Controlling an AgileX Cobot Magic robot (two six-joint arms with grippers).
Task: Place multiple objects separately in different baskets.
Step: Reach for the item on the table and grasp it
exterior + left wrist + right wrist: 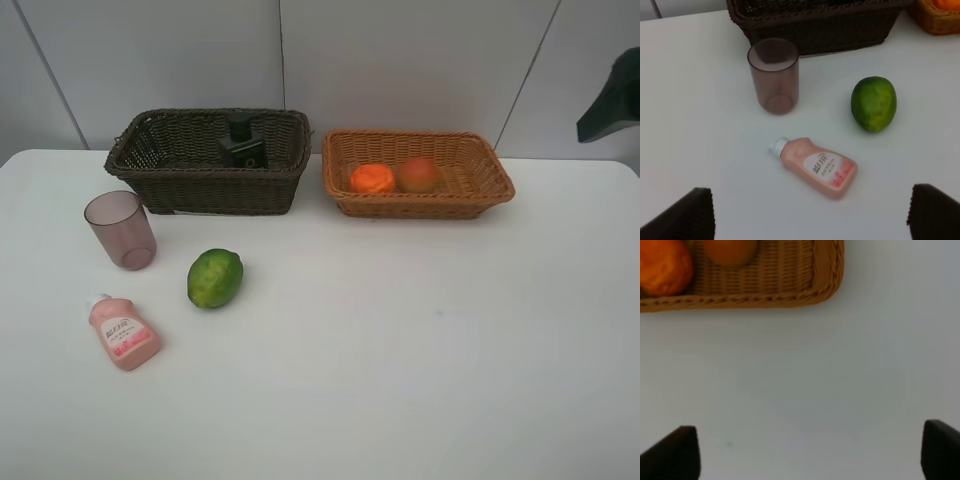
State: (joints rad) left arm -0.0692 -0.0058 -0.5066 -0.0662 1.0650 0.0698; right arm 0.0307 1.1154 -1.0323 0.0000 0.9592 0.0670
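Observation:
The dark brown basket (220,190) holds the dark green bottle (243,143). An orange tangerine (373,178) and a red-yellow peach (419,174) lie in the orange-tan basket (420,206). The mauve cup (121,229) stands upright on the white table. The green lime (215,277) and the pink soap bottle (124,333) lie beside it. My left gripper (812,215) hangs open above the soap bottle (815,166), with the cup (773,75) and lime (873,103) beyond. Open and empty, my right gripper (810,452) hovers over bare table near the tan basket (765,297).
A dark part of my right arm (612,100) shows at the upper right edge of the exterior view. A pale panelled wall rises behind the baskets. White table surface stretches across the front and right.

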